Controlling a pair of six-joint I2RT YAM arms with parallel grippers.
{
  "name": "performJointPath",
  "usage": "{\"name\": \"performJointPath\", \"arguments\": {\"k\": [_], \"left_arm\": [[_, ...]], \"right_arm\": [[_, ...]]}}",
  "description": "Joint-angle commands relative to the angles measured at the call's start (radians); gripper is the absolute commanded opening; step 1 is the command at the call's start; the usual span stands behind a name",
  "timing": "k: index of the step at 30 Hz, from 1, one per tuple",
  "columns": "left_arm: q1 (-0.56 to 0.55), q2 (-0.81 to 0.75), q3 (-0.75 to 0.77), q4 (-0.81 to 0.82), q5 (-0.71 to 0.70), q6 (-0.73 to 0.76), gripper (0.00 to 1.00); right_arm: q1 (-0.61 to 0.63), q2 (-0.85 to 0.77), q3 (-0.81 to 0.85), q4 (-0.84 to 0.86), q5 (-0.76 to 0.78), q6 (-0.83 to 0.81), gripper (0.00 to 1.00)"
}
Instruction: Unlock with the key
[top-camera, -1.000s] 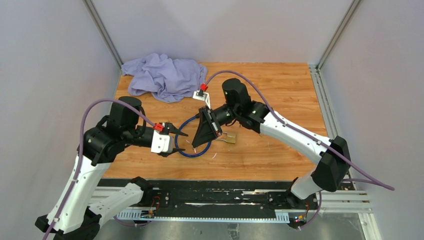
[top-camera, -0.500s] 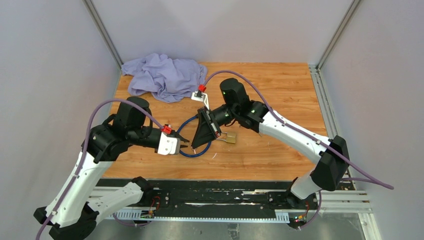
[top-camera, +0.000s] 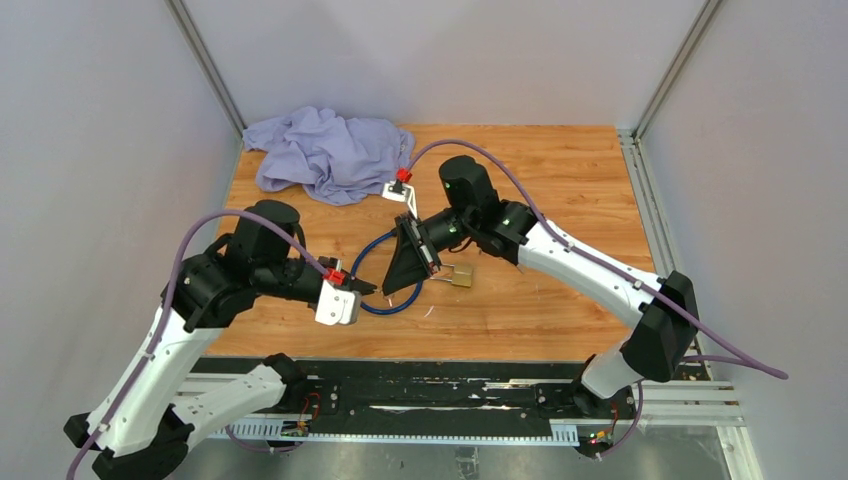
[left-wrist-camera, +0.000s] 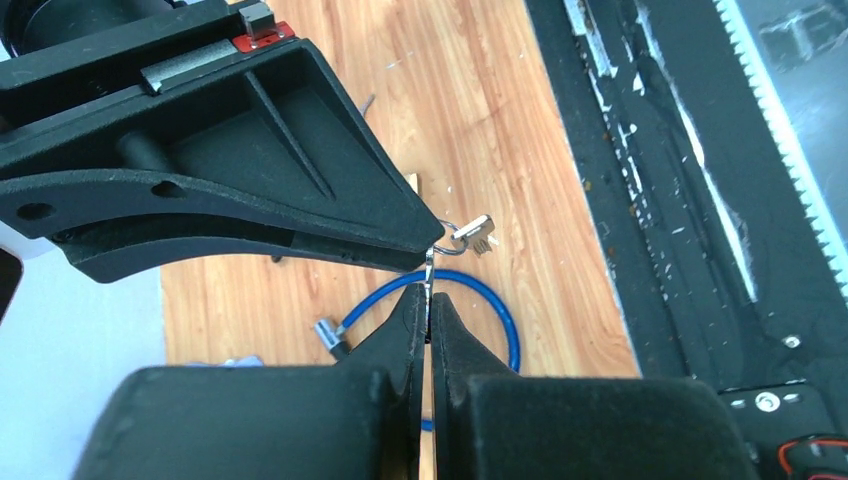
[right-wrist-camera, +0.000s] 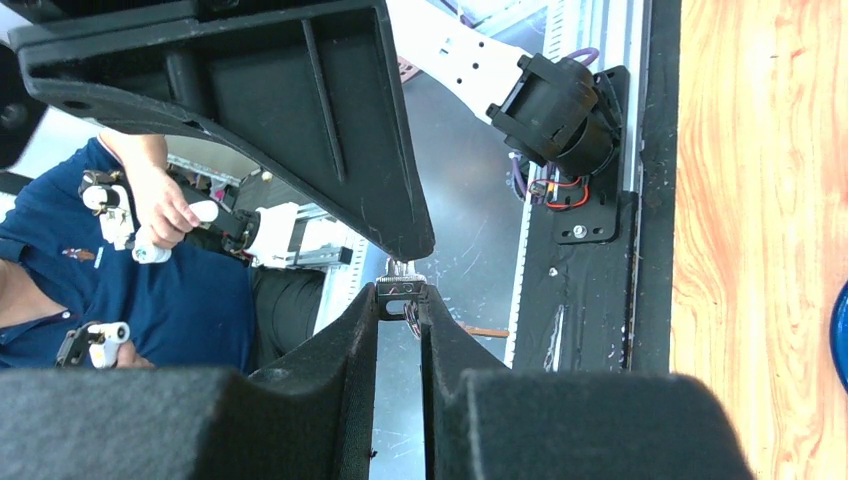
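Observation:
A brass padlock (top-camera: 461, 276) lies on the wooden table beside a blue cable loop (top-camera: 392, 306). My left gripper (left-wrist-camera: 428, 295) is shut on a thin flat key (left-wrist-camera: 429, 268) seen edge-on, above the blue cable (left-wrist-camera: 508, 325). A ring and a second key (left-wrist-camera: 474, 234) hang beside it, right under the tips of my right gripper (top-camera: 390, 288). In the right wrist view my right gripper (right-wrist-camera: 400, 295) is shut on a small silver piece of the key bunch (right-wrist-camera: 400, 288). The two grippers meet tip to tip over the loop, left of the padlock.
A crumpled lilac cloth (top-camera: 325, 150) lies at the back left of the table. The cable's metal end (left-wrist-camera: 328, 335) rests on the wood. Black rails (top-camera: 430, 395) run along the near edge. A person in blue (right-wrist-camera: 150, 300) stands beyond the rails.
My left gripper shut on the key. The right arm stayed nearly still.

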Motion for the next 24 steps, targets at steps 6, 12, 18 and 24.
{"name": "performJointPath", "arguments": {"k": [6,12,18,24], "left_arm": [[-0.008,-0.081,-0.043,0.013,-0.164,0.447,0.0],[-0.007,-0.201,-0.153,0.083,-0.184,0.898,0.0],[-0.007,-0.334,-0.319,0.243,-0.112,1.194,0.0],[-0.007,-0.428,-0.469,0.496,-0.067,1.26,0.0]], "right_arm": [[-0.055,-0.038,0.014,-0.005,0.023,0.015,0.53],[-0.115,-0.025,0.066,0.017,0.07,0.06,0.67],[-0.102,0.01,0.022,0.17,0.063,0.182,0.68],[-0.054,0.003,-0.032,0.296,0.045,0.268,0.68]]}}
